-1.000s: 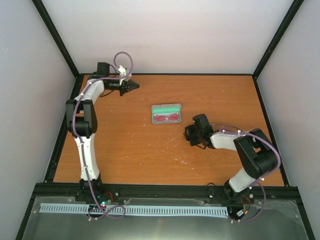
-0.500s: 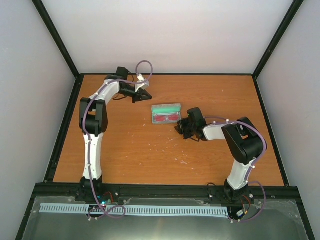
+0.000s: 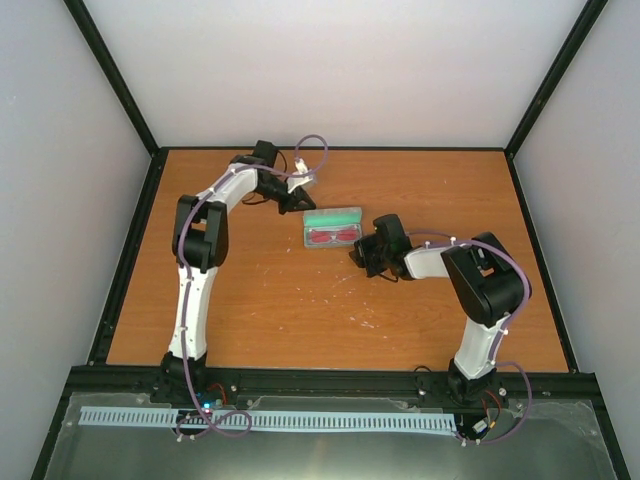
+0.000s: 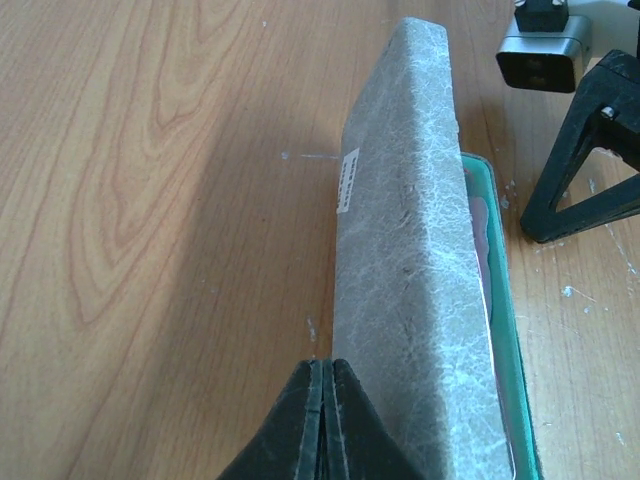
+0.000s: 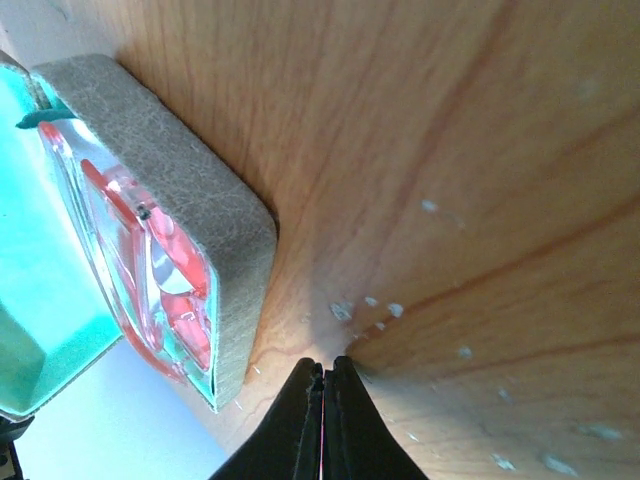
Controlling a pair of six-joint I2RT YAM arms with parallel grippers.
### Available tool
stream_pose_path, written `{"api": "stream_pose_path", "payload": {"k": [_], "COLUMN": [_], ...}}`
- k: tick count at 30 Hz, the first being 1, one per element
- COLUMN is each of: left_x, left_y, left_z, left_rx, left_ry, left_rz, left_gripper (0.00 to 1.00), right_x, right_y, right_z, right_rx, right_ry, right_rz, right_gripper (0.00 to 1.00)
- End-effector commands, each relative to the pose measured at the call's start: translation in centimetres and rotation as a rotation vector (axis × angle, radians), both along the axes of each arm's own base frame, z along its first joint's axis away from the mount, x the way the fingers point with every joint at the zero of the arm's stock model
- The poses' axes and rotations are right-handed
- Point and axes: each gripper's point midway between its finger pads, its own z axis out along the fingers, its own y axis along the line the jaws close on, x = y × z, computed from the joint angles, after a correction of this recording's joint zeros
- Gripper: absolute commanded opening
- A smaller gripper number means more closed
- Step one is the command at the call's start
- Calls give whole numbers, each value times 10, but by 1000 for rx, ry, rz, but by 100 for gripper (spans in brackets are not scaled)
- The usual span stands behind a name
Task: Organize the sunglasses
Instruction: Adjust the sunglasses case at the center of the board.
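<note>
Sunglasses (image 3: 333,237) lie inside the open grey case (image 5: 200,200), mid-counter (image 3: 300,300) toward the far edge. Left gripper (image 3: 300,200), closed and empty, sits just behind the raised lid (image 4: 410,250). Right gripper (image 3: 362,255), closed and empty, stands beside the case. Judged step: lid closure. The next move calls for pushing the lid down.

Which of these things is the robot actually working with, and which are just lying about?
In the job: sunglasses, grey case holding them, left gripper, right gripper.
Just there: wooden table, white specks on it.
</note>
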Motion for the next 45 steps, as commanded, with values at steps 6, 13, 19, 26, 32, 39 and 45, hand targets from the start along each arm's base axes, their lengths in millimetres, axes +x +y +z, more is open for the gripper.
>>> {"api": "stream_pose_path", "payload": {"k": [6,13,19,26,32,39,45], "left_x": [-16,-36,-47,-47,-50,-52,-58], "left_y": [-15,-25,-34,-46,-58,-64,-58], "left_z": [2,3,6,20,24,28,25], "left_rx": [-16,-29,-41,-61,-69,-74,-29], "left_ry": [57,106,137,123,118,113,107], "left_rz": [-29,-53,-61,-61,-73,-82,-91], "left_gripper": [3,3,2,3,2,2,1], "right_x": [20,37,46,57,57,53,54], "right_y": [-3,-27,-33,-25,-20,-21,-20], "right_z": [-11,-10,-13,-20,-23,-24,-21], "right_rx": [-45,-80,-83,-69,-49,-45,-56], "right_ry": [-32,-70,-96,-112,-111,-112,-121], "right_rz": [0,-26,-12,31,51,59,69], "right_gripper": [3,3,3,3,3,3,3]}}
